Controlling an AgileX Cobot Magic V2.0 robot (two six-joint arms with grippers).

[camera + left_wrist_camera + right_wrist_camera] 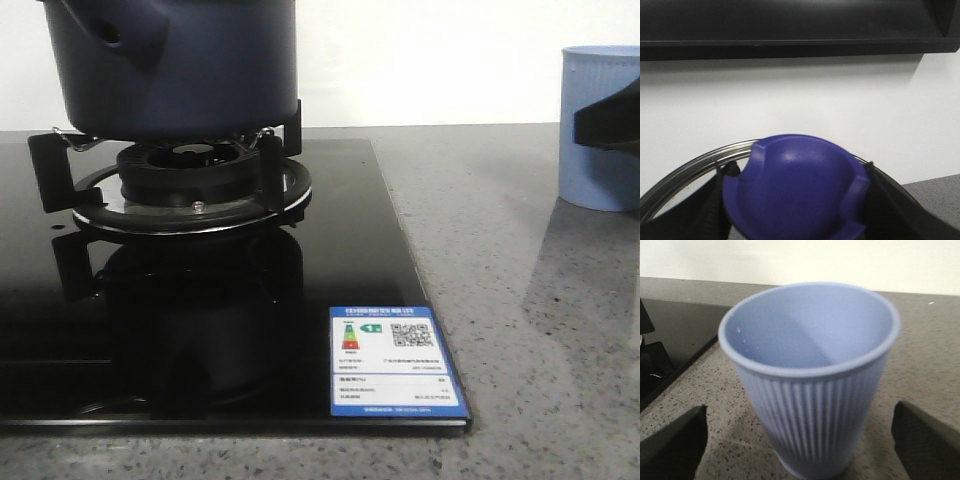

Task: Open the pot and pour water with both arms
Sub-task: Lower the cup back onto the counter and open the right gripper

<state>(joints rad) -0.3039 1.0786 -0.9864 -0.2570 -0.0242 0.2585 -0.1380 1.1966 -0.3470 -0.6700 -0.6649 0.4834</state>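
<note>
The dark navy pot (190, 70) stands on the gas burner (190, 185) at the far left; its stubby handle with a hole (110, 35) faces the front left, and its top is cut off by the frame. In the left wrist view my left gripper (797, 220) is shut on the blue lid knob (795, 185), a black finger (705, 210) on each side, with the lid's metal rim (695, 162) behind. Whether the lid rests on the pot does not show. My right gripper (800, 450) is open around the light blue ribbed cup (810, 365), with gaps on both sides.
The black glass hob (330, 250) carries a blue energy label (395, 360) at its front right corner. The cup (590, 110) stands on the grey speckled counter (540, 330) at the right, with one black right finger (608, 125) in front of it. A white wall lies behind.
</note>
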